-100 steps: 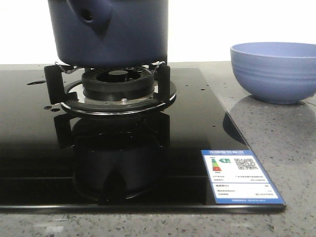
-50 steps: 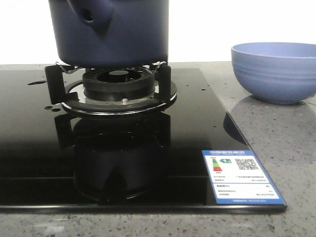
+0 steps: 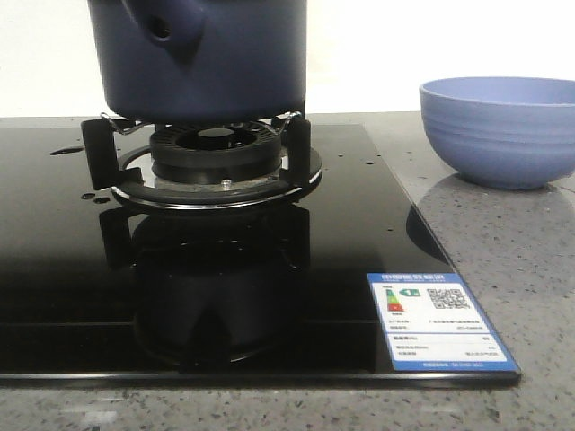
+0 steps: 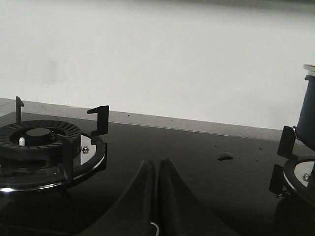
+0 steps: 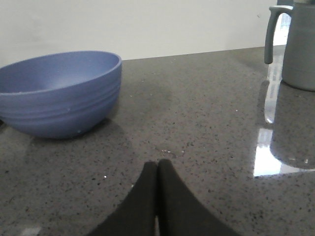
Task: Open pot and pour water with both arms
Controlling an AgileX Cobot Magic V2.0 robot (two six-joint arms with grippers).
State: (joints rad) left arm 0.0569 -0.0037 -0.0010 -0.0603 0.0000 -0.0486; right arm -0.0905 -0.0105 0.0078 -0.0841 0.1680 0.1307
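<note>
Both claws are pressed together and hold nothing. Left gripper (image 4: 156,169) hangs low over the black glass hob (image 4: 187,162), its fingers touching along their whole length; right gripper (image 5: 157,172) hangs the same way over the grey stone counter (image 5: 206,123), near the light-blue bowl (image 5: 59,93).

The pot (image 3: 202,58) stands on the pan supports of the burner (image 3: 216,157) at the back of the hob, upright, with its short hollow stub (image 3: 162,29) turned toward the front camera. In the left wrist view only a dark sliver of it shows at the edge of the picture, so the pot lies off to the right of the left gripper and a little ahead — and a second, bare burner (image 4: 42,142) lies on the other side. The right wrist view does not show the pot at all; it is somewhere to the left of that gripper, beyond the bowl. I judge the left arm is the nearer one.

The top of the pot is cut off in the front view, so the lid and its knob cannot be seen. A grey jug (image 5: 295,44) stands farther along the counter, only partly in view. Neither arm appears in the front view.
</note>
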